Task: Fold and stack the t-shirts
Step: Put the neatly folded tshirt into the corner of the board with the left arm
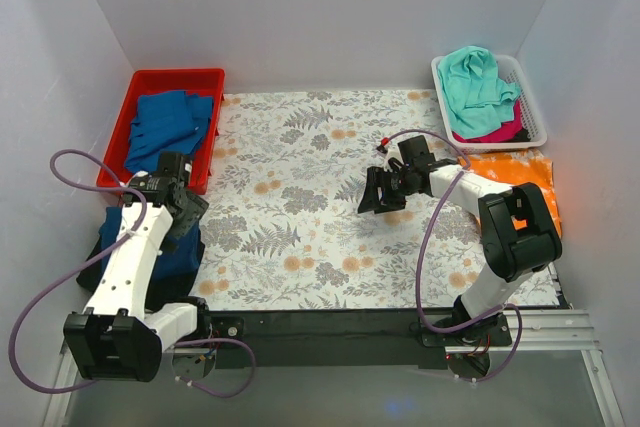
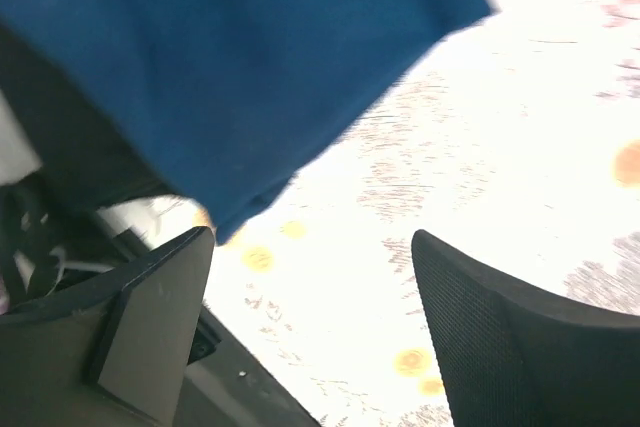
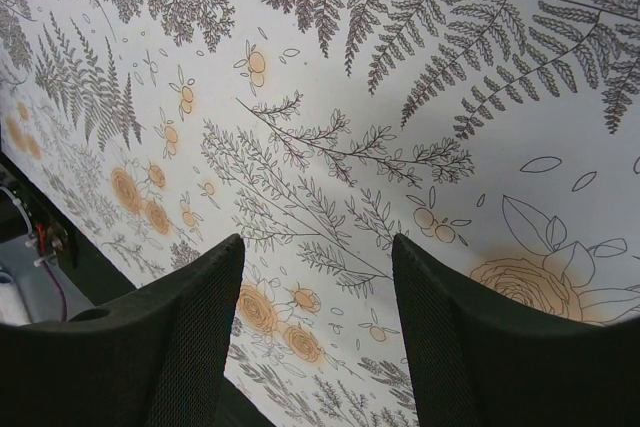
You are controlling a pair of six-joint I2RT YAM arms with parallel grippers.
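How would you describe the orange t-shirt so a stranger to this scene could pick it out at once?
Find the white basket by the far right corner of the floral tablecloth. Directly on its near side, the orange t-shirt lies spread out flat. Unlike the teal t-shirt and pink t-shirt heaped in the basket, it sits outside any container.

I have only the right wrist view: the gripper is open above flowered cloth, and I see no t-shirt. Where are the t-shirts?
Observer: A teal t-shirt lies on top in the white basket, at the far right corner.
Operator: And on the left side?
Observer: The red bin holds blue t-shirts.
Operator: What about the left gripper?
Observer: The left gripper is open, empty, close to another blue t-shirt at the near left.
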